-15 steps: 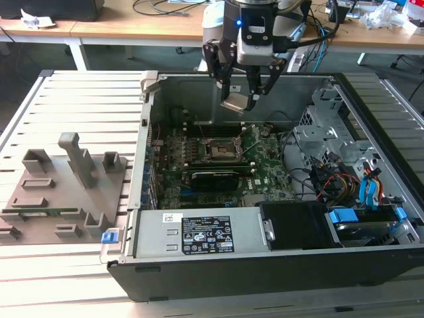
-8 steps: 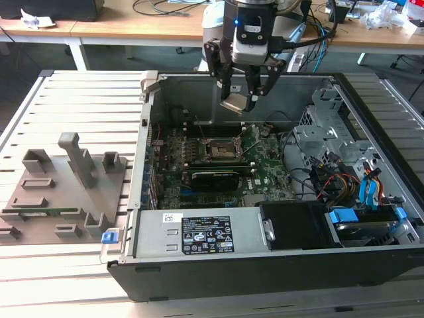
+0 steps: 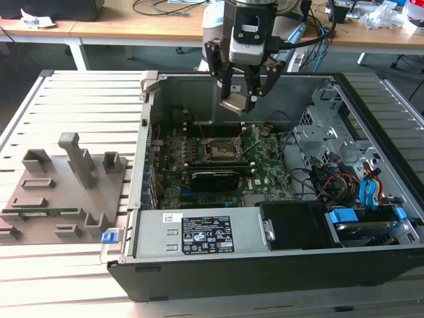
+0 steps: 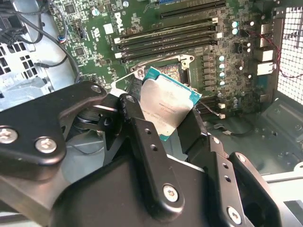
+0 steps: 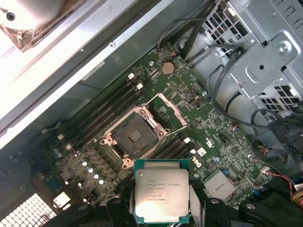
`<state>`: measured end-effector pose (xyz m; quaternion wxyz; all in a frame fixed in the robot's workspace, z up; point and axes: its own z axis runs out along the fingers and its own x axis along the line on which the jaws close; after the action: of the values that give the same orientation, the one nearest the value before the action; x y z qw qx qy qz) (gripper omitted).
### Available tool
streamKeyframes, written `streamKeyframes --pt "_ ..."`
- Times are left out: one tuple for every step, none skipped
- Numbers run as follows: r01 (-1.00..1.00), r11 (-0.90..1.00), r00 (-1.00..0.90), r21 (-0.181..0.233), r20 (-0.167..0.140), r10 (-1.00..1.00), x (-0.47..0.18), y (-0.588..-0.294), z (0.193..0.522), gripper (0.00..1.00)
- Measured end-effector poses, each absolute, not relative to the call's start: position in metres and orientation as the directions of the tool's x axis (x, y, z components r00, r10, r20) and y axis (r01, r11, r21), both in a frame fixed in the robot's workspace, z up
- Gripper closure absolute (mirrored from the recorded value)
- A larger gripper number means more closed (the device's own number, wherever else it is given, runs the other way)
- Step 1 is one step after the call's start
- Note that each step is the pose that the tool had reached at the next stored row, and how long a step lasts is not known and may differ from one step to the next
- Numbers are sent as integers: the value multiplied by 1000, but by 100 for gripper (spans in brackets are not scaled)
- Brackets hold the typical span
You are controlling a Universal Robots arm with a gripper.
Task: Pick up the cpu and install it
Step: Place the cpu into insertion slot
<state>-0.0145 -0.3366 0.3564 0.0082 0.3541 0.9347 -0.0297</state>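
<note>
The cpu (image 5: 162, 191) is being held by the gripper (image 3: 240, 101), and its black fingers (image 4: 137, 118) are being pressed against two opposite edges of the chip. In the first wrist view the silvery-white metal top is being shown flat and square, with faint print and a thin blue-green rim. In the second wrist view the same chip is being seen tilted, with one corner pointing toward the board.

Under it, and well apart from it, the dark socket (image 5: 131, 137) is being shown with its metal frame folded open; in the second wrist view it is being half hidden by the chip. Around the socket the green motherboard (image 3: 265, 169) is being seen, with black memory slots (image 4: 165, 38) and a round coin battery (image 5: 167, 67).

The height is being given by the exterior view: in the upper centre of the frame the chip is being held in the air above the open computer case (image 3: 265, 265). Farther, at the exterior view's left, a grey tray (image 3: 40, 199) with upright blocks is lying on the slatted table (image 3: 86, 93).
</note>
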Motion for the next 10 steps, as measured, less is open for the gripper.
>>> streamKeyframes --pt "667 743 -745 -50 -37 666 -14 -337 356 45" --pt "676 735 -737 -50 -37 675 -14 -337 356 45" --pt "685 727 -728 -51 -38 684 -14 -337 356 45" --pt "692 720 -722 -52 -39 691 -14 -337 356 45" --pt "699 713 -715 -53 -39 698 -14 -337 356 45" --pt "707 705 -707 -54 -40 706 -14 -337 356 45" --pt "714 698 -700 -54 -41 713 -14 -337 356 45" --pt "720 692 -694 -55 -41 719 -14 -337 356 45" --pt "728 684 -686 -55 -42 726 -14 -337 356 45" --pt "735 676 -678 -56 -43 734 -14 -337 356 45"
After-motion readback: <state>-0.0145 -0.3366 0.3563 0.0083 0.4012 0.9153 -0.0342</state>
